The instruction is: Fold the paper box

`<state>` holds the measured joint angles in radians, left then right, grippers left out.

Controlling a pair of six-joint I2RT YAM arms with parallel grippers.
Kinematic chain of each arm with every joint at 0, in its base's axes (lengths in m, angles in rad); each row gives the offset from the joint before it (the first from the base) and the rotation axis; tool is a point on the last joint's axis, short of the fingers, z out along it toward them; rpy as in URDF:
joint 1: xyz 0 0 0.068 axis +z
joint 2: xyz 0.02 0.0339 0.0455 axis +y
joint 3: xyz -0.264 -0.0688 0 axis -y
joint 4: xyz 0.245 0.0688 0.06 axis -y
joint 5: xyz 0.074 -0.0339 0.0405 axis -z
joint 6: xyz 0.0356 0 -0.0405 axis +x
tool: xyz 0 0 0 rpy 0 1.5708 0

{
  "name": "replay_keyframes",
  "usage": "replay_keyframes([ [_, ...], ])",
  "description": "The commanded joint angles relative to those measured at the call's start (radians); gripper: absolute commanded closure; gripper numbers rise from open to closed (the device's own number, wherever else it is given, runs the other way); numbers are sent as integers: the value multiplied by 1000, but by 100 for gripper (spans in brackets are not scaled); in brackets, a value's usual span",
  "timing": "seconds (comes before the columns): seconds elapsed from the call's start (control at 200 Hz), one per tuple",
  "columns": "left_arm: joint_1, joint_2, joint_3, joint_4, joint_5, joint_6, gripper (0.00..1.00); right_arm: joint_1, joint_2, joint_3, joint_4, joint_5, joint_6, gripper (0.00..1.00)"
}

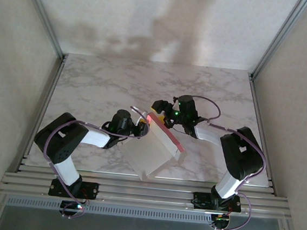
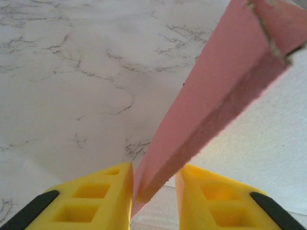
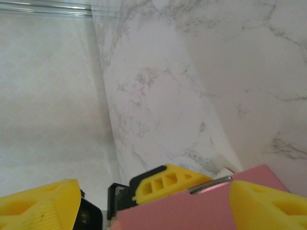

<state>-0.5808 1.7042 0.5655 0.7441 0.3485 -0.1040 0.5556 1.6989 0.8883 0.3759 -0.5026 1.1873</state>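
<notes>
You are partway through the fold, by my reading. The paper box (image 1: 153,150) is neither a loose open sheet nor yet a flat pink square: from above you see 1 broad white panel with a narrow pink strip turned up along its right-hand edge. At least 1 crease is set, then, and the closing and flattening of the flaps are left to do.

The box sits near the front middle of the worktop (image 1: 102,83), between your 2 arms. It is tilted, with its far end raised and its near corner low by the front edge.

Your left jaws are clamped on a pink folded edge, a yellow finger (image 2: 91,201) on each side of it. Your right jaws stand wide apart, straddling the pink edge from the other side without pinching it.

The card looks thin, with 1 torn-looking corner in the left wrist view.
</notes>
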Motion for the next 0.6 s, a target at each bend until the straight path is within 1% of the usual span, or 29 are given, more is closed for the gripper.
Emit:
replay_keyframes([
  [0.0, 7, -15, -18, 48, -21, -6, 73, -9, 49, 52, -8, -30, -25, 22],
  [0.115, 7, -12, -18, 65, -41, -14, 74, -8, 97, 53, 59, -64, 28, 27],
  [0.235, 7, -5, -16, 89, -68, -30, 76, -1, 113, 30, 103, -73, 71, 30],
  [0.305, 6, 3, -13, 101, -75, -37, 76, 9, 114, 11, 125, -73, 92, 30],
  [0.49, 3, 27, 0, 118, -84, -53, 79, 26, 111, -65, 260, -67, 200, 30],
  [0.596, -5, 35, 11, 114, -92, -54, 81, 41, 113, -80, 299, -62, 235, 30],
])
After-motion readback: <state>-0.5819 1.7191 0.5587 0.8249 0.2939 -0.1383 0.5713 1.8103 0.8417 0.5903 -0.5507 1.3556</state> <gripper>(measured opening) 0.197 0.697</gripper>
